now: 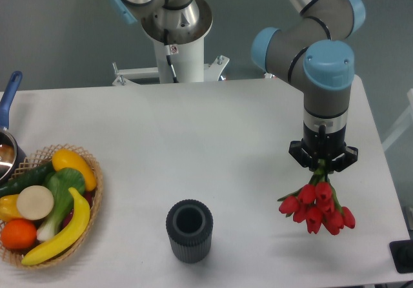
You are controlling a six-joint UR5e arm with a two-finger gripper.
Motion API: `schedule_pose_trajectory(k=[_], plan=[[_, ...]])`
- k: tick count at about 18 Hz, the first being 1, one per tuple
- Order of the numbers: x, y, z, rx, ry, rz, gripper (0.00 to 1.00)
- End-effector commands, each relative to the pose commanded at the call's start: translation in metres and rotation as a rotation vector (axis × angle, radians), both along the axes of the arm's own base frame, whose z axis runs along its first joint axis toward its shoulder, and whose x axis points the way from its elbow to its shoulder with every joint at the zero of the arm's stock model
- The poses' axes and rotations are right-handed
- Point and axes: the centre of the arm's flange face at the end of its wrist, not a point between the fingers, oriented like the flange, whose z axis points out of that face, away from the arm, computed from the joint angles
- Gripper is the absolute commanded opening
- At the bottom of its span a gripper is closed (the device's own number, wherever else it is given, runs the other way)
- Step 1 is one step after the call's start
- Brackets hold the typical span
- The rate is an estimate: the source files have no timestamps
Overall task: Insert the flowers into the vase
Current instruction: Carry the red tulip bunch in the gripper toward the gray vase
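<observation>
The black two-finger tool [321, 165] on the grey and blue arm is closed tight around the short green stems of the bunch of red closed tulip flowers [317, 208], which hangs blooms-down at the right side of the white tabletop [213, 139]. The small dark grey ribbed cylindrical vase [189, 230] stands upright near the front edge, well apart to the left of the flowers, its mouth open upward. A woven basket of fruit and vegetables [97, 191] sits at the far left.
</observation>
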Motion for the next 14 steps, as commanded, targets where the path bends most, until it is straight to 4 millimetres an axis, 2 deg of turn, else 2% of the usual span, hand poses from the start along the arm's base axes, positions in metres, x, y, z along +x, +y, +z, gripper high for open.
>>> schedule_pose_trajectory(k=[3,5,7,10,14], plan=[[0.004,0.008,0.005,0.028,-0.003,-0.012,0.00],[0.011,0.010,0.028,0.101,0.000,0.006,0.00],[0.013,0.017,0.038,0.162,-0.005,-0.004,0.00],[0.028,0.049,0.065,0.308,0.019,-0.094,0.00],[0.043,0.064,0.095,0.478,-0.015,-0.132,0.00]])
